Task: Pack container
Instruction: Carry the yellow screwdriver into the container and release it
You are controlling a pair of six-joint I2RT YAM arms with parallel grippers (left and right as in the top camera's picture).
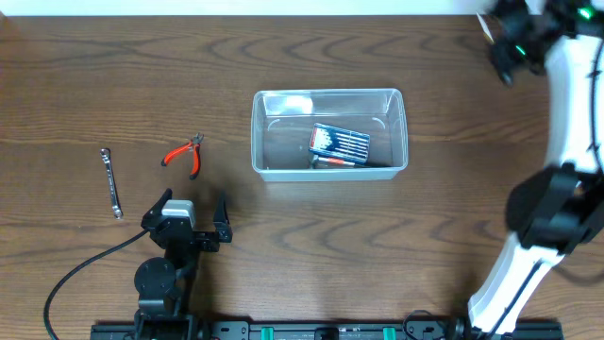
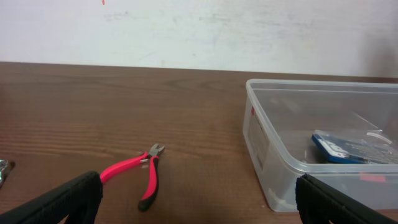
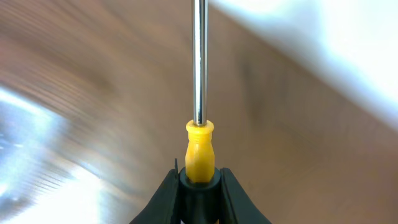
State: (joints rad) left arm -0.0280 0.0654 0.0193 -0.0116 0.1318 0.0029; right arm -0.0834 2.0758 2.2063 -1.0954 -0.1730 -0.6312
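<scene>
Prob. a robot lab bench: dark wood-grain counter, plain white wall, black mounting rail (counter's near edge), w/ red-handled pliers.

Tip of screwdriver cut off at top — table behind blurred; in left wrist view, container clipped at right edge, wrench mostly cropped

Dark wooden table, white wall behind

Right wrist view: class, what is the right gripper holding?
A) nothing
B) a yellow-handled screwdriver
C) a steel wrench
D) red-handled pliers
B: the right gripper is shut on the screwdriver, whose yellow handle sits between the fingers with the steel shaft pointing away.
</scene>
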